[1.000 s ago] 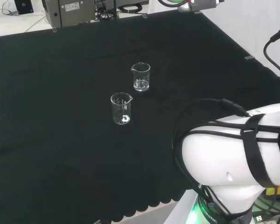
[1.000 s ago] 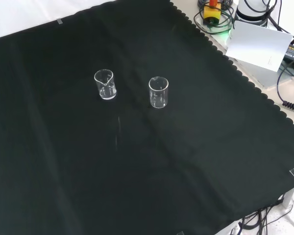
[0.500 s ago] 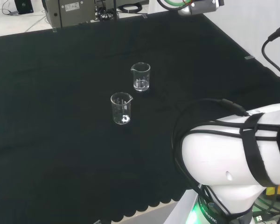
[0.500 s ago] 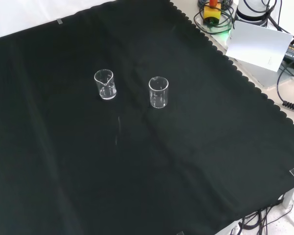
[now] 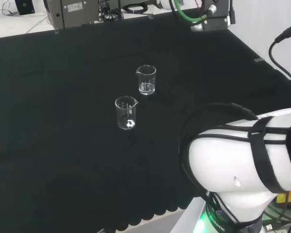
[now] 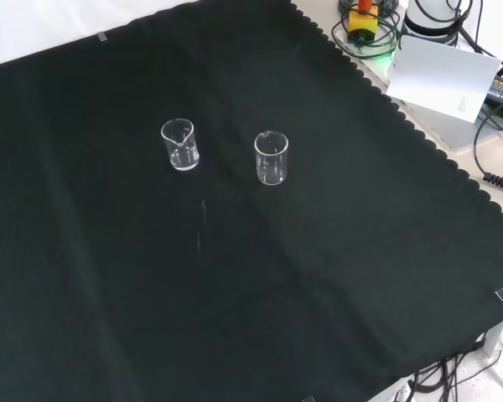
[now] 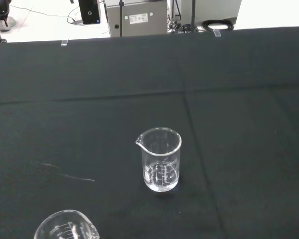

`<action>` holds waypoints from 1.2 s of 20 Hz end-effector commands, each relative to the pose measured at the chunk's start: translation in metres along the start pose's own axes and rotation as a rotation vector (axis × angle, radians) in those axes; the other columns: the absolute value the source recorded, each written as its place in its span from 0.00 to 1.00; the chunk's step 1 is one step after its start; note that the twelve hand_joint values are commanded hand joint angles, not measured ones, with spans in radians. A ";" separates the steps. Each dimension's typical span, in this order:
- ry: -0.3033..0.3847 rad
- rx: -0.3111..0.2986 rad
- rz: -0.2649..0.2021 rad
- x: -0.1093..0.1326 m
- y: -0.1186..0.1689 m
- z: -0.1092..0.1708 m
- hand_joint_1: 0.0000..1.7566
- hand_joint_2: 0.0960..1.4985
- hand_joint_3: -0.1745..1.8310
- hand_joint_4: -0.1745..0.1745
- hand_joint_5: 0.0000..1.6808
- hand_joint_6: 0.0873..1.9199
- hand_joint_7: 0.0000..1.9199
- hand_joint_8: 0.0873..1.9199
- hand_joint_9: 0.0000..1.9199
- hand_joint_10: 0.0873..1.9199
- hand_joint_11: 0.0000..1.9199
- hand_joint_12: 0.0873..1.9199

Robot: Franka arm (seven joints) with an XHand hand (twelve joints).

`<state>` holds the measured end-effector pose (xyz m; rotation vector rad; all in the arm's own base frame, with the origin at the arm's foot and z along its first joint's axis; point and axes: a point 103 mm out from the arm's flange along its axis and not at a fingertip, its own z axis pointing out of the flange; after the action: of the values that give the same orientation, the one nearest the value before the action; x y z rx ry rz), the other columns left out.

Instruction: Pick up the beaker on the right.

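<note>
Two small clear glass beakers sit upright on the black cloth [image 6: 109,293]. Head view: target beaker [image 5: 146,79] is up-right of the other beaker [image 5: 126,112], close but apart. Can't tell the hand's state.

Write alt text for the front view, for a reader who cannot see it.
Two clear beakers stand upright and apart on a black cloth: one on the left, one on the right, slightly nearer the camera. Cables and a white box sit past the cloth's scalloped edge at upper right.
</note>
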<state>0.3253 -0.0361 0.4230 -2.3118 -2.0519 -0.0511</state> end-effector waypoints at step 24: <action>0.223 0.158 -0.116 -0.077 0.182 0.239 0.40 0.49 0.32 0.40 0.21 0.00 0.07 0.29 0.17 0.32 0.05 0.71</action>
<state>0.4226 -0.1170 0.2352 -2.1018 -1.9542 0.0731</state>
